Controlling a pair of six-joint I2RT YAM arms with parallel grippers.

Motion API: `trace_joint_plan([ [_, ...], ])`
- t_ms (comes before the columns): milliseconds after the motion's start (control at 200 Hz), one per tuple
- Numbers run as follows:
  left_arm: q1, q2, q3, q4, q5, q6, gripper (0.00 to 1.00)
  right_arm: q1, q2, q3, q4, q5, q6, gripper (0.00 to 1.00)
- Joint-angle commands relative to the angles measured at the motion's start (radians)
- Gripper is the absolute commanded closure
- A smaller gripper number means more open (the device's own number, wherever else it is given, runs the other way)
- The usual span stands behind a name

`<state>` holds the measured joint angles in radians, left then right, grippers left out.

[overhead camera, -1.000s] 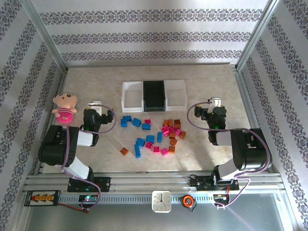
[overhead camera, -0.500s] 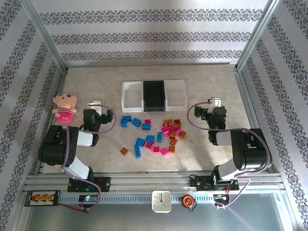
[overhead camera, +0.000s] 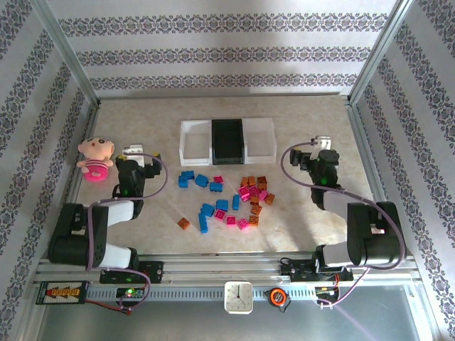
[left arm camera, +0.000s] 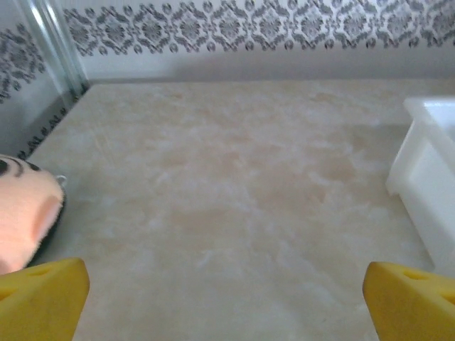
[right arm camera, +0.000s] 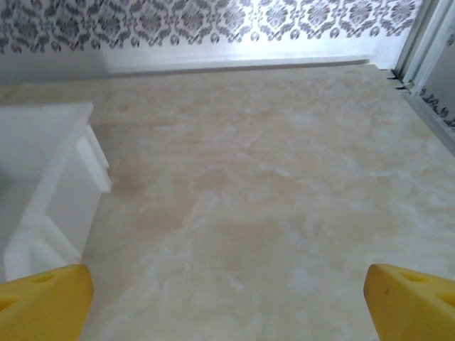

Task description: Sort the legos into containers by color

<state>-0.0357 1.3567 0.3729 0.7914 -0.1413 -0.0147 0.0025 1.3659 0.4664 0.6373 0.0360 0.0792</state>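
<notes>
Legos (overhead camera: 224, 195) piled mid-table (overhead camera: 306, 117) between left gripper (overhead camera: 135, 151) and right gripper (overhead camera: 321, 143), both with jaws wide apart, containers (overhead camera: 193, 139) just behind the pile

Doll (left arm camera: 25, 213): cut by the left edge of the left wrist view — just a blurred slice of face.
Left bin (left arm camera: 426, 177): cut by the right edge of that view; one corner and part of a wall remain.
Right bin (right arm camera: 50, 163): cut by the left edge of the right wrist view, its near wall blurred.
Left gripper (left arm camera: 226, 302): yellow fingertips clipped at the bottom corners.
Right gripper (right arm camera: 227, 302): the same — tips clipped at the bottom corners.
Black bin (overhead camera: 227, 140): too dark from above to tell what lies inside.
Legos (overhead camera: 224, 199): too small to count studs; where they crowd together, their edges cannot be told apart.
Clock (overhead camera: 239, 297): face too small to read.
</notes>
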Motion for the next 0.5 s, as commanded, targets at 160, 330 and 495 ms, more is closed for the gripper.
trace_joint_plan([
  [160,-0.009,-0.223,-0.035,-0.009,-0.085,-0.324,0.01,0.095,-0.117,0.135,-0.409,0.386,0.178,0.02],
  [330,0.027,-0.355,-0.087,-0.041,-0.149,-0.788,0.01,-0.042,-0.184,0.081,-0.512,0.092,0.649,0.02],
  [495,0.066,-0.377,-0.112,0.122,0.068,-0.838,0.01,-0.059,-0.135,0.112,-0.527,-0.225,0.643,0.02],
])
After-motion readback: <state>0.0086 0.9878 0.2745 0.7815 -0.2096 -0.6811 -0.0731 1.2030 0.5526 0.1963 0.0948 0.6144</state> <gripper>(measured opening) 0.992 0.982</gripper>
